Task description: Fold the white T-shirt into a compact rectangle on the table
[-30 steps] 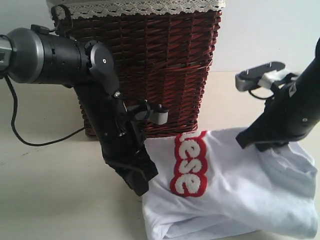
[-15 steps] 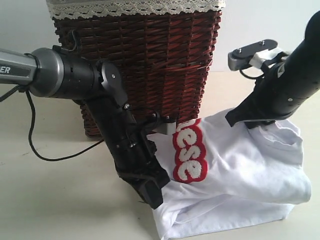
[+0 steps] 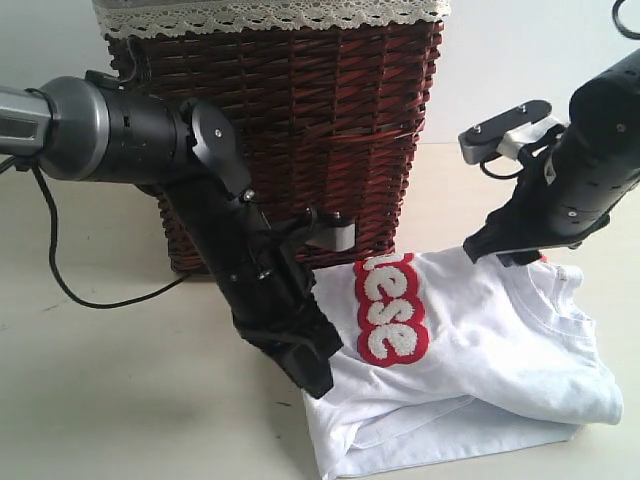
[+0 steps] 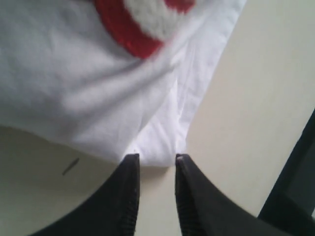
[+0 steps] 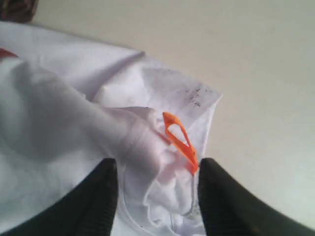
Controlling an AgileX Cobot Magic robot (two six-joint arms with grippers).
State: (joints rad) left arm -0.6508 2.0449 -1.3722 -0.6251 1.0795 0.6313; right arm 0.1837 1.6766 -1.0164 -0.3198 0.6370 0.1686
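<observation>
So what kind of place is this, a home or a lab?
Probably a robot test bench staged for laundry folding, not a home: a black left arm and right arm work over a plain cream table, where a white T-shirt lies before a lace-trimmed wicker basket.

The white cotton T-shirt point(image 3: 500, 340) carries a red band point(image 3: 390, 310) with fuzzy white letters, plus a small orange tag point(image 5: 181, 140). The dark reddish-brown woven wicker basket point(image 3: 330, 130) wears white lace trim point(image 3: 270, 15). The smooth table point(image 3: 100, 400) is pale cream.
</observation>
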